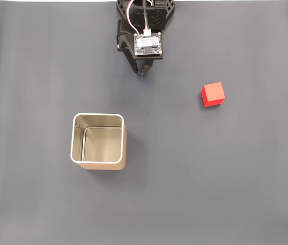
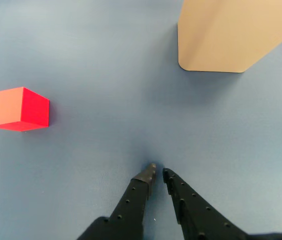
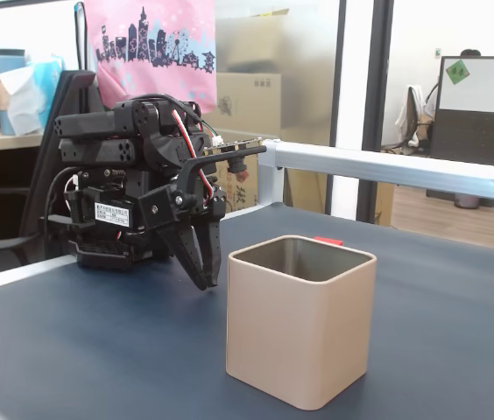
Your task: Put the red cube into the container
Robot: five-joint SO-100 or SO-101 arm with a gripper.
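Looking first at the task's thing, we note these points:

Red cube: we see the red cube (image 1: 213,94) alone on the dark mat, in the right upper part of a fixed view, nothing touching it. In the wrist view it (image 2: 18,109) lies at the left, well apart from the fingertips.

Cube from the side: in a fixed view we see only a thin red strip (image 3: 327,240) just above the far rim of the tin; the rest is hidden behind it.

Container: the container (image 1: 123,148) stands upright on the mat, left and lower than the cube, well apart from it. We see a pale rim, a shiny inside with nothing in it, and tan outer walls (image 3: 299,332). In the wrist view one rounded tan corner (image 2: 231,35) shows at the top right.

Gripper: the gripper (image 2: 158,172) points down at the mat between the cube and the tin, holding nothing. Its two black fingers (image 2: 136,195) are almost together, with a very narrow gap at the tips, so we call it closed.

Arm: the black arm (image 1: 144,30) is folded at the top edge of the mat; in a fixed view the gripper (image 3: 208,278) hangs just beside the tin's left wall, not touching it.

Mat: the dark blue-grey mat (image 1: 236,194) covers the table.
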